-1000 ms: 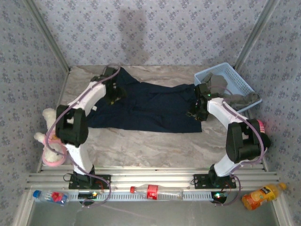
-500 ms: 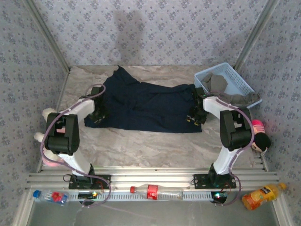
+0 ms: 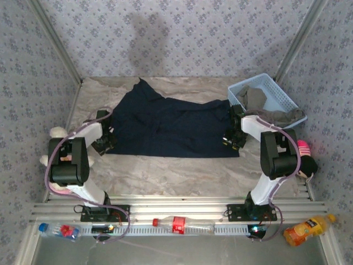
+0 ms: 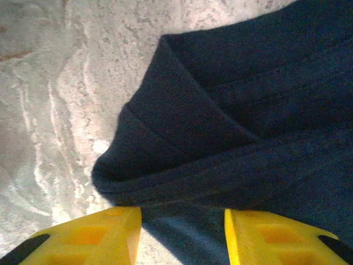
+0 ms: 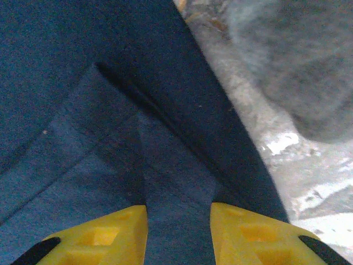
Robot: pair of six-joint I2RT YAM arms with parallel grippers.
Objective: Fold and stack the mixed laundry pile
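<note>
1. Two garments, one basket.
2. The navy T-shirt, creased, lies spread left of the basket; the grey-olive garment slumps over its rim.
3. Two grippers: the left gripper is still part open over a shirt edge and the right gripper clamps a shirt edge.

No text, number or sign can be read. Labels are seen on the water bottle at near left, the clear bottle in the middle and the orange bottle at near right, but their lettering is too small.
</note>
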